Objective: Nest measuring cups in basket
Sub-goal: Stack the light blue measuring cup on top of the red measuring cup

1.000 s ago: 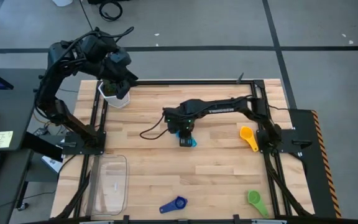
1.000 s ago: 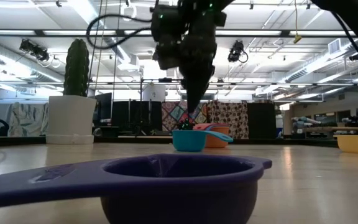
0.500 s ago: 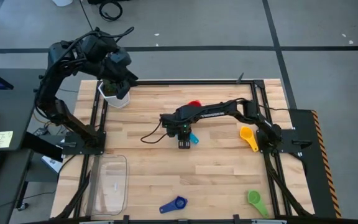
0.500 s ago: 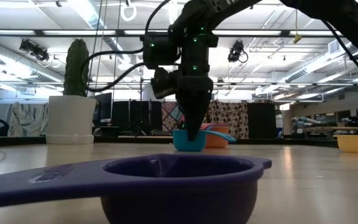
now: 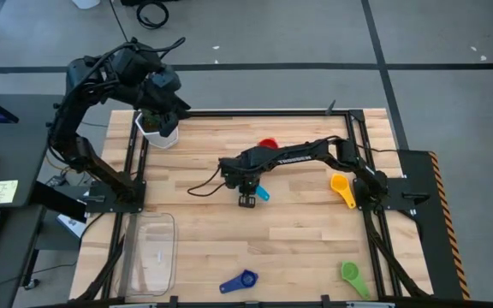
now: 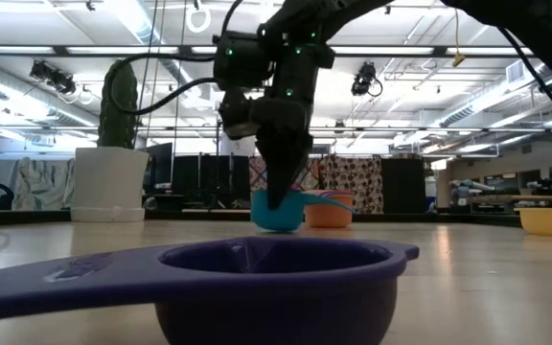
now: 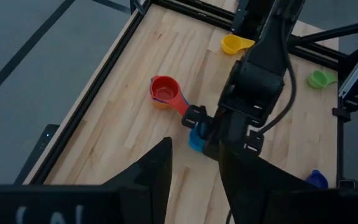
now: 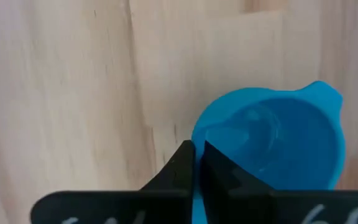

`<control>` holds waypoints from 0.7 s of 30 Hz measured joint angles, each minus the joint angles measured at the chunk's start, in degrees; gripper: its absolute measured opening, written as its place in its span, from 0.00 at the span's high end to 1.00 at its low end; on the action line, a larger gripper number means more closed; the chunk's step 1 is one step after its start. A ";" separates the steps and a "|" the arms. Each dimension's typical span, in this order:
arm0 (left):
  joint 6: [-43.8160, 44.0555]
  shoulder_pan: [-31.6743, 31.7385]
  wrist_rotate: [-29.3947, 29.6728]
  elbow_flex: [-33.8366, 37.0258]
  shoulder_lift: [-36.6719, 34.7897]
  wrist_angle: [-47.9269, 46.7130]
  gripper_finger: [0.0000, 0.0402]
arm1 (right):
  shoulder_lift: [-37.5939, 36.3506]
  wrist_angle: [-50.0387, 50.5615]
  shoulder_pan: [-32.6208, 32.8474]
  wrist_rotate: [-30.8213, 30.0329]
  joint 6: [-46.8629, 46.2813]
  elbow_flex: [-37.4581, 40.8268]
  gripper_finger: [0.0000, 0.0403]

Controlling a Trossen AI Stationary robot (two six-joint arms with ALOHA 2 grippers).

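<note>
Right jaws: closed on the rim of the light blue cup, one finger inside and one outside, at mid-desk.
Light blue cup: tilted, its near side lifted off the wood in the low view.
Red cup: nested in an orange one, just behind the right jaws.
Left jaws: part open, empty, raised over the white pot at the far left corner.
Basket: clear, at the near left edge, well apart from the right jaws.
Other cups: yellow cup right, green cup near right, dark blue cup near edge.
Desk: pale wood planks, black frame.
Room: grey floor; ceiling strip lights.
</note>
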State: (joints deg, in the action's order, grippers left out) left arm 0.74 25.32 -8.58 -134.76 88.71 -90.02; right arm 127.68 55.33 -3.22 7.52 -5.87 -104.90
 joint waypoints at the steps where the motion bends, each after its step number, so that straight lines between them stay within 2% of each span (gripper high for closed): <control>1: -0.21 0.00 0.00 0.00 0.00 0.00 0.66 | -0.54 -0.01 0.26 -0.51 -1.55 0.02 0.97; 6: -2.61 0.00 0.40 0.00 0.00 0.05 0.66 | -5.33 -0.24 2.07 -2.46 -13.07 0.02 0.97; 13: -6.67 0.00 6.86 0.00 0.02 0.07 0.66 | -11.88 -0.16 4.09 -12.23 -32.66 0.00 0.97; 18: -7.90 0.00 7.76 0.00 0.02 0.07 0.66 | -13.34 2.18 1.58 -18.92 -49.64 0.00 0.97; 21: -8.04 0.00 7.74 0.00 0.02 0.07 0.66 | -13.47 3.17 -1.15 -19.72 -55.65 0.00 0.97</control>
State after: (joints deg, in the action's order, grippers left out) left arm -7.31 25.32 -0.84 -134.76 88.73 -89.95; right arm 114.21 58.50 -4.37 -12.20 -61.52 -104.90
